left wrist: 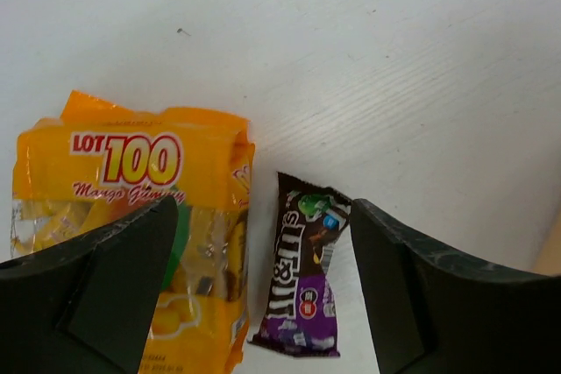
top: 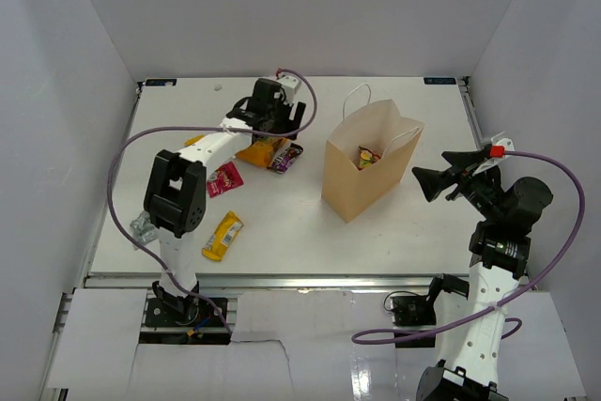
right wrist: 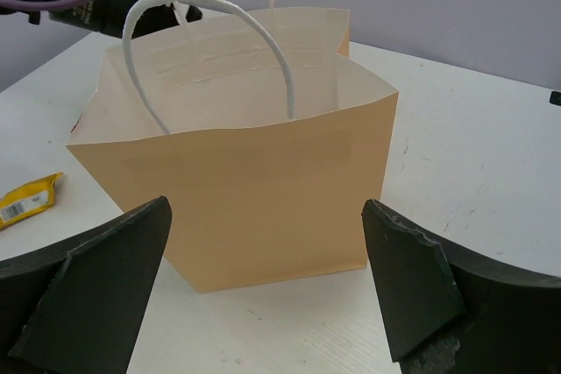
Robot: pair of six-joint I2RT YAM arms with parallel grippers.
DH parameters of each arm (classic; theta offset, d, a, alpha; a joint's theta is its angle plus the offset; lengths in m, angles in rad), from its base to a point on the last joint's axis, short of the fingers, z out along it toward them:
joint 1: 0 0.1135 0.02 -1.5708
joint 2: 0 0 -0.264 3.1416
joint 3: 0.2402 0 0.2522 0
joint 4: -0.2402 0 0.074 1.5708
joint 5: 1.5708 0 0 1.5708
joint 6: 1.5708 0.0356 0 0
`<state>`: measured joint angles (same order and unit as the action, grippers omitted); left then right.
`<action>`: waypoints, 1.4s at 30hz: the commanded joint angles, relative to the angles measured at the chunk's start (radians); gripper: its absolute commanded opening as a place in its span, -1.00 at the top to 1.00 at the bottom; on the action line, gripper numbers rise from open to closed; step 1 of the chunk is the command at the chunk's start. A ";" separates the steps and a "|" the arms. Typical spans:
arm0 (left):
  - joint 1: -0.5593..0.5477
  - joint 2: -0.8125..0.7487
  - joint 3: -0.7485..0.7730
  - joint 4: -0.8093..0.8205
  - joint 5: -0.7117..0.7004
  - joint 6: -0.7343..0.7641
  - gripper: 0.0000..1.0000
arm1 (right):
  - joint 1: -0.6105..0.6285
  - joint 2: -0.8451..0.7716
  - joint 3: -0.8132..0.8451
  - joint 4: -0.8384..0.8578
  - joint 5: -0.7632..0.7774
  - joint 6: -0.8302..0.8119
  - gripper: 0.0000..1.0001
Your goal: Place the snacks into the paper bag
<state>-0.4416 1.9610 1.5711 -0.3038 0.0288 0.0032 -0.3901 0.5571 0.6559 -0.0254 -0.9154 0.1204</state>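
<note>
The brown paper bag (top: 352,180) stands upright and open mid-table, with one small packet (top: 366,157) inside. My left gripper (top: 273,135) is open and empty, hovering over the orange-yellow pouch (top: 259,151) and the dark purple bar (top: 285,157). In the left wrist view its jaws (left wrist: 261,208) straddle the purple bar (left wrist: 302,278). My right gripper (top: 429,181) is open and empty, right of the bag. In the right wrist view (right wrist: 265,208) it faces the bag's wall (right wrist: 228,190).
A red packet (top: 223,178) and a yellow bar (top: 223,235) lie on the table left of the bag; the yellow bar also shows in the right wrist view (right wrist: 26,199). A silvery packet (top: 143,225) lies by the left arm. White walls enclose the table.
</note>
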 commanded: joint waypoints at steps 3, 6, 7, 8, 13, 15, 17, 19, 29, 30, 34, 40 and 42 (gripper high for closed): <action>-0.080 0.101 0.087 0.003 -0.283 0.176 -0.79 | 0.010 -0.005 -0.007 0.048 -0.016 -0.007 -0.90; -0.085 0.144 0.092 0.005 -0.380 0.176 -0.76 | 0.011 -0.003 -0.009 0.048 -0.017 -0.007 -0.90; -0.085 0.150 0.087 0.006 -0.392 0.175 -0.74 | 0.013 -0.003 -0.007 0.048 -0.017 -0.008 -0.90; -0.085 0.156 0.076 0.009 -0.406 0.173 -0.68 | 0.014 -0.003 -0.009 0.048 -0.017 -0.008 -0.91; -0.088 0.183 0.056 0.022 -0.487 0.156 -0.52 | 0.016 -0.003 -0.009 0.048 -0.017 -0.008 -0.90; -0.092 0.185 0.038 0.038 -0.523 0.159 -0.51 | 0.016 -0.003 -0.012 0.051 -0.019 -0.008 -0.91; -0.094 0.177 0.021 0.060 -0.543 0.176 -0.50 | 0.016 -0.003 -0.012 0.051 -0.022 -0.008 -0.90; -0.098 0.165 0.000 0.098 -0.581 0.196 -0.53 | 0.016 -0.005 -0.012 0.053 -0.023 -0.007 -0.90; -0.098 0.228 0.018 0.080 -0.644 0.199 -0.67 | 0.016 -0.006 -0.013 0.056 -0.027 -0.005 -0.90; -0.098 0.242 0.021 0.063 -0.650 0.193 -0.66 | 0.016 -0.005 -0.013 0.058 -0.027 -0.005 -0.90; -0.094 0.295 0.047 0.014 -0.670 0.158 -0.41 | 0.016 -0.008 -0.013 0.058 -0.028 -0.005 -0.90; -0.074 0.245 0.027 0.008 -0.592 0.118 0.25 | 0.016 -0.010 -0.013 0.058 -0.028 -0.004 -0.90; -0.069 0.202 0.014 0.008 -0.572 0.112 0.44 | 0.016 -0.011 -0.013 0.056 -0.028 -0.004 -0.91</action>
<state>-0.5304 2.2040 1.6184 -0.2127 -0.6769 0.1852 -0.3779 0.5568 0.6556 -0.0189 -0.9268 0.1204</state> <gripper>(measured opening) 0.337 0.952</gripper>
